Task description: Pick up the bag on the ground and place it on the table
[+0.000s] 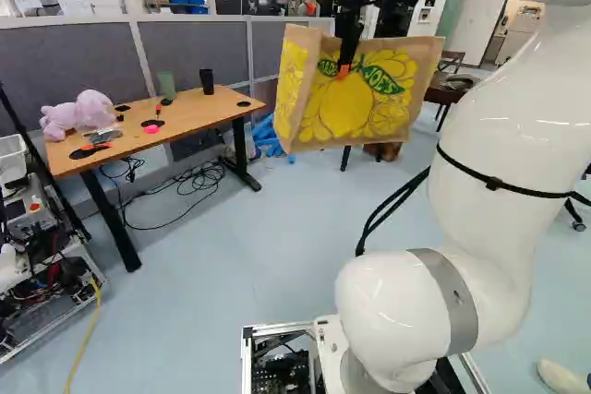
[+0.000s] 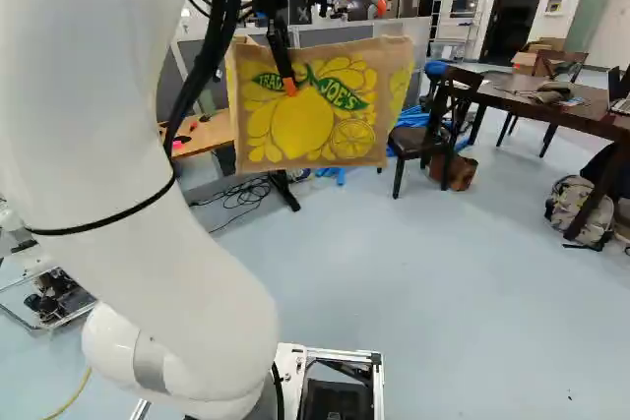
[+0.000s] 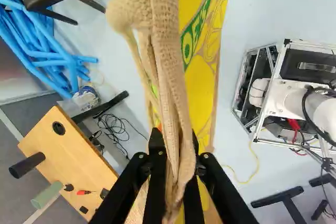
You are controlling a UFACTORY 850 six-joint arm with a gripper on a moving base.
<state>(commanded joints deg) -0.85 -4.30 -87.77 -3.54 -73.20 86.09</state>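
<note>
Bag [image 1: 374, 103] being held up off the floor [image 1: 249, 237]: pick-up apparently done, placing left to do.
Its gathered top is being gripped between both fingers [image 3: 156, 150] of the gripper [image 3: 176, 141]; farther off, no contact is being made with the light wooden table [image 1: 203, 110], probably the goal, so lowering and releasing are being left.

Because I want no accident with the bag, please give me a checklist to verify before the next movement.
1. Jaws closed on the bag from both sides: ok.
2. Bag off the floor: ok.
3. Bag above the light wooden table: not ok, it hangs aside.
4. That table without other things: not ok, a plush toy lies there.
5. Bag bottom higher than that table: cannot tell.
</note>
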